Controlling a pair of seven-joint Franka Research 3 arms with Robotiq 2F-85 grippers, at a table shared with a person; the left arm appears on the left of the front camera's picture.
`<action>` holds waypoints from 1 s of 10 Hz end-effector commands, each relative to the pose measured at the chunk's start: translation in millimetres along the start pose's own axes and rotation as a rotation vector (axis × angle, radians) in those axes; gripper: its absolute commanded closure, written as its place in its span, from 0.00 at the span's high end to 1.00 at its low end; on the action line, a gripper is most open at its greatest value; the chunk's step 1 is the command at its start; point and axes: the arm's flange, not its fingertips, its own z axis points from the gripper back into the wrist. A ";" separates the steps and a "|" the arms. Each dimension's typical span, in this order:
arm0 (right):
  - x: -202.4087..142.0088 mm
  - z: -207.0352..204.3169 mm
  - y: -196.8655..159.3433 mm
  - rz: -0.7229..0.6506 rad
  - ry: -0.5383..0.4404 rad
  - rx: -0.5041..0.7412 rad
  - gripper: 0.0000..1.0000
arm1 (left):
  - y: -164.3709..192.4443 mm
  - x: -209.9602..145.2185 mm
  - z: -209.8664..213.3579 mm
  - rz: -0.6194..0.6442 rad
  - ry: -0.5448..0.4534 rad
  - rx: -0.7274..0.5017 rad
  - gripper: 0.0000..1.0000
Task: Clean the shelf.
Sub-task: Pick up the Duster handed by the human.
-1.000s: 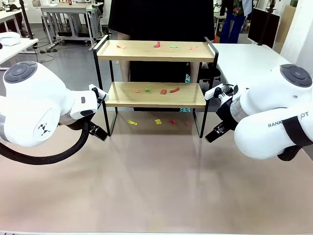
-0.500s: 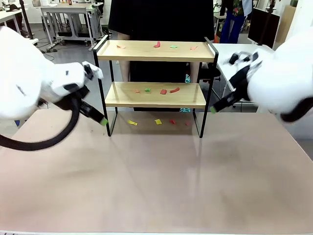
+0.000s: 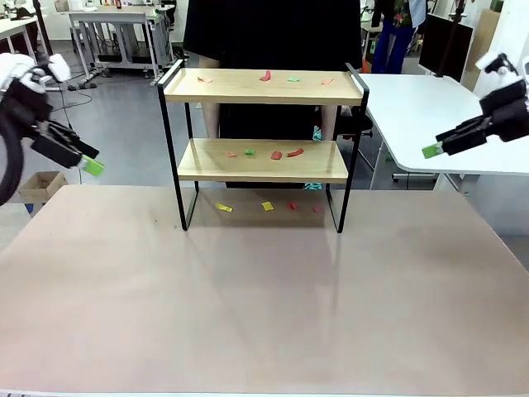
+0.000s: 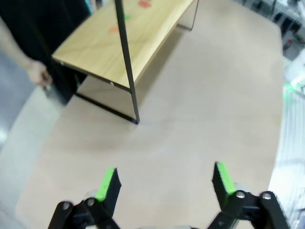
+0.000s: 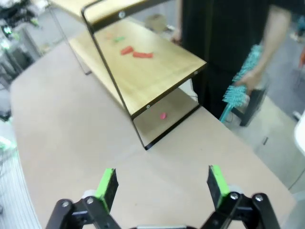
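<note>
Shelf [image 3: 240,85] stands mid-tabletop [image 3: 248,314], far side, colored scraps [image 3: 276,155] on both boards. Left hand [image 4: 164,179] and right hand [image 5: 159,183] spread, empty, held wide of it, likely giving the person's brush [image 5: 237,90] room.

Front view faces shelf [image 3: 240,87] across table [image 3: 264,314]; wrist views overlook it from opposite ends

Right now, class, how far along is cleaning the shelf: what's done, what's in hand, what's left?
Done: nothing visible. Coloured scraps lie on the shelf, on both its top and lower boards, and on the table beneath. In hand: the left tool and right tool are open and empty, out to the sides; a person's hand holds a teal brush at the far side. Left: clearing every scrap.
</note>
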 end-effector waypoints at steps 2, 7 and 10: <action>-38.6 -43.2 -77.8 0.033 -0.055 0.181 1.00 | 65.0 -32.8 1.0 -0.157 -0.156 -0.119 1.00; -49.4 -28.7 -52.7 0.043 -0.115 0.166 1.00 | 51.2 -41.3 9.7 -0.158 -0.185 -0.081 1.00; -48.6 -30.5 -59.4 0.065 -0.131 0.180 1.00 | 58.0 -42.5 8.3 -0.173 -0.179 -0.084 1.00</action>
